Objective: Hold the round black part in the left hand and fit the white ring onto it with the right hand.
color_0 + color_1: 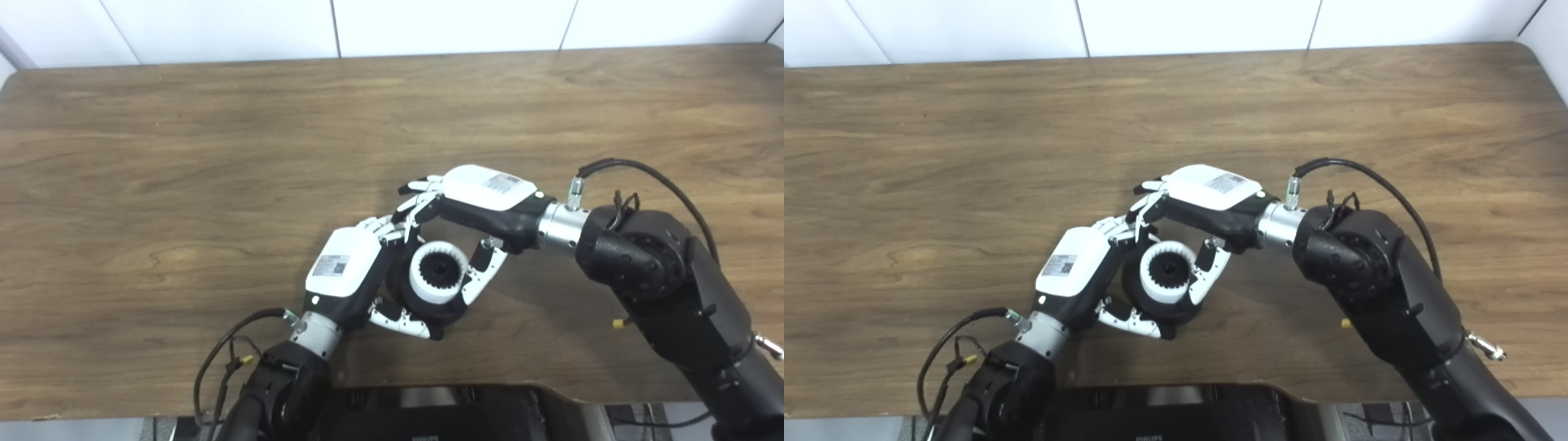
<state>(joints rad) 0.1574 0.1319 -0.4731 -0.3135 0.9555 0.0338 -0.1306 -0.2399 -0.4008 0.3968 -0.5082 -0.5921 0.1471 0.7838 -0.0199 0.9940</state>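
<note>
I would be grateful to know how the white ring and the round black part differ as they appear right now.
The white ring is pale with toothed ridges inside; the round black part is dark and looks smooth. The ring is narrower and sits on the face of the black part, which spreads wider around it. The left hand grips the black part, while the right hand has its fingers around the ring. Both are round and share one centre.
</note>
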